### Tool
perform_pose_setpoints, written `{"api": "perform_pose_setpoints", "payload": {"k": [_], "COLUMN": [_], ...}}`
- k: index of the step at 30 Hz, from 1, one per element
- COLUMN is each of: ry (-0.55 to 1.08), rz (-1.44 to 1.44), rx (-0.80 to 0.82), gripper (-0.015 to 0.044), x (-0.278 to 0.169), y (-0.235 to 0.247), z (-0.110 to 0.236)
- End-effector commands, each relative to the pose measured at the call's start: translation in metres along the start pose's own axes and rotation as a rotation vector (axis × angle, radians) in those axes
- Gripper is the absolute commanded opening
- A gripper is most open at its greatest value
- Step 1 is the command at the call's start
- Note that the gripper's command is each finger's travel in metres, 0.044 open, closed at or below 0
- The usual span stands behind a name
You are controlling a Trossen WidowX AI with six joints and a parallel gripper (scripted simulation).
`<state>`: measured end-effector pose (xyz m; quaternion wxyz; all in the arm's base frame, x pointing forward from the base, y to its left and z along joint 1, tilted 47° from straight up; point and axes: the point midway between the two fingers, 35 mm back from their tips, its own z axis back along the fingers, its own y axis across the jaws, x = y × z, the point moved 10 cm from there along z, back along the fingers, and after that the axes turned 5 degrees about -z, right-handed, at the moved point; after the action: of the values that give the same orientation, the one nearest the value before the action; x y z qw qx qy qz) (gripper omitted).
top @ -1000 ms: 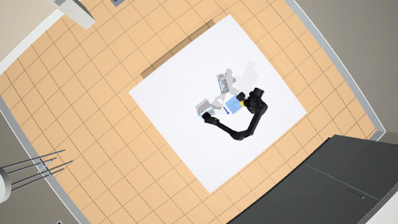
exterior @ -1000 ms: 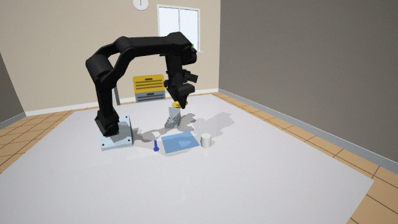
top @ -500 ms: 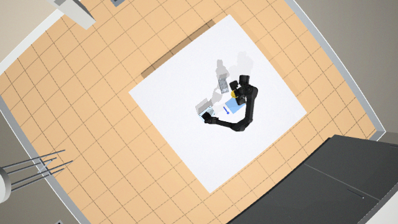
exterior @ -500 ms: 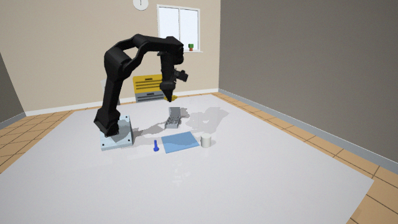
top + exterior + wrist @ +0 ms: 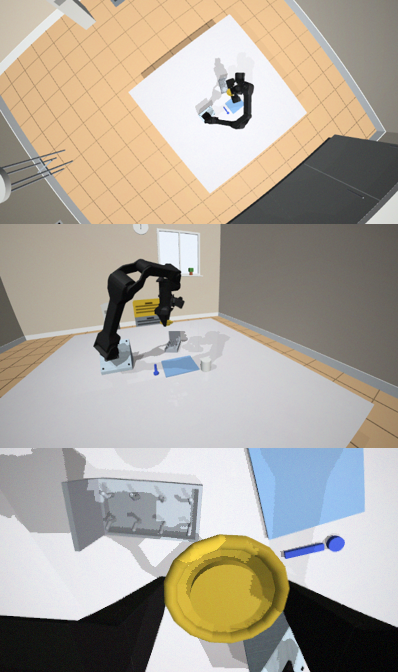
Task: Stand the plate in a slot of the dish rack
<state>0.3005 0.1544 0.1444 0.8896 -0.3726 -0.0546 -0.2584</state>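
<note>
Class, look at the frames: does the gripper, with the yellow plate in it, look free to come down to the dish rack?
Probably yes. The gripper holds the yellow plate above the table, and nothing shows between it and the dish rack.

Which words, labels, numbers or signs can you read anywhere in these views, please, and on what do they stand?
No text can be read in any view.
Yellow panel by the far wall: dark horizontal bars, too blurred to tell if they are lettering.
Wall clock: no numerals can be made out.
Yellow plate, dish rack, blue mat, white cup: no markings.
</note>
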Motion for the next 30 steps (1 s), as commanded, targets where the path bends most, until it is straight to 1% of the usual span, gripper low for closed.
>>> {"api": "perform_pose_setpoints", "payload": {"k": [1, 16, 23, 30], "ry": [0.064, 0.26, 0.308, 0.323], "rz": [0.061, 0.323, 0.439, 0.549], "rx": [0.028, 0.23, 0.359, 0.501], "gripper": [0.0, 0.0, 0.0, 0.0], "x": [0.005, 0.022, 0.027, 0.031], "y": [-0.003, -0.018, -0.026, -0.035], "z": [-0.012, -0.057, -0.077, -0.096]}}
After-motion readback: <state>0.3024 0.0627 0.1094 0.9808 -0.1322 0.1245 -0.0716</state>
